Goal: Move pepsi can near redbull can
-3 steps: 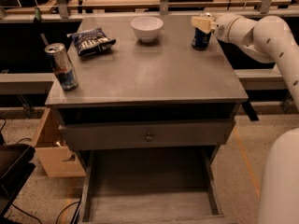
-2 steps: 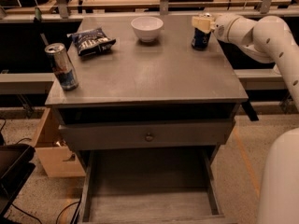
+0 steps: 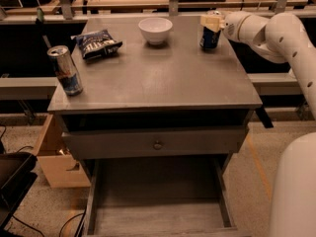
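The pepsi can [image 3: 209,38], dark blue with a silver top, stands upright at the back right of the grey table [image 3: 163,83]. My gripper [image 3: 212,20] comes in from the right on the white arm [image 3: 276,33] and sits at the top of the pepsi can, hiding its upper part. The redbull can [image 3: 65,70], slim and silver with blue and red, stands upright at the table's front left edge, far from the pepsi can.
A white bowl [image 3: 155,29] stands at the back middle. A dark chip bag [image 3: 97,43] lies at the back left. The bottom drawer [image 3: 158,201] under the table is pulled open. A cardboard box [image 3: 57,162] sits on the floor at the left.
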{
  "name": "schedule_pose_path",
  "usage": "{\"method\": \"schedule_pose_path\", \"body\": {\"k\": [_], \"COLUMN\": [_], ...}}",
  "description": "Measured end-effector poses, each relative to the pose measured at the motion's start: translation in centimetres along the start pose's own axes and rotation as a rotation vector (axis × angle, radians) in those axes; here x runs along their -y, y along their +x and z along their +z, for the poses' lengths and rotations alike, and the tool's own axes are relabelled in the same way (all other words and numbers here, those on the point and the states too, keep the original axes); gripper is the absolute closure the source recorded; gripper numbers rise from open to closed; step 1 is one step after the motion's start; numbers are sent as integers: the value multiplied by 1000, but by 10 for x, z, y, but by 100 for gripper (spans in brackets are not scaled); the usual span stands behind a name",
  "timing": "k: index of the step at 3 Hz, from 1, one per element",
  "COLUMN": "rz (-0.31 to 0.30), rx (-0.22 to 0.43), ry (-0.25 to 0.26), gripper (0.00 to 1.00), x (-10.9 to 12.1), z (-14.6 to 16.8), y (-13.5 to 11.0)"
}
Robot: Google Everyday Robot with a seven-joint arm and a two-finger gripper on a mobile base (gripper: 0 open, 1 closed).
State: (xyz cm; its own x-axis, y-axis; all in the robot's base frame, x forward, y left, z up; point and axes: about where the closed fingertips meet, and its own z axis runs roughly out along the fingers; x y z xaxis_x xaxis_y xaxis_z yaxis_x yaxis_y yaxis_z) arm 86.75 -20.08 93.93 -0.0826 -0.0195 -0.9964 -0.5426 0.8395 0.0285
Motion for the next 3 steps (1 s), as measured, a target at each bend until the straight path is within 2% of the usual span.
{"method": "schedule_pose_path", "body": {"k": [1, 2, 3], "rz": [10, 2, -1], "rx": [11, 20, 33], "ry": [-25, -38, -75], "gripper": [100, 100, 100], "x": [-22, -51, -97], "z": [-15, -44, -72], "y": [-27, -48, -47]}}
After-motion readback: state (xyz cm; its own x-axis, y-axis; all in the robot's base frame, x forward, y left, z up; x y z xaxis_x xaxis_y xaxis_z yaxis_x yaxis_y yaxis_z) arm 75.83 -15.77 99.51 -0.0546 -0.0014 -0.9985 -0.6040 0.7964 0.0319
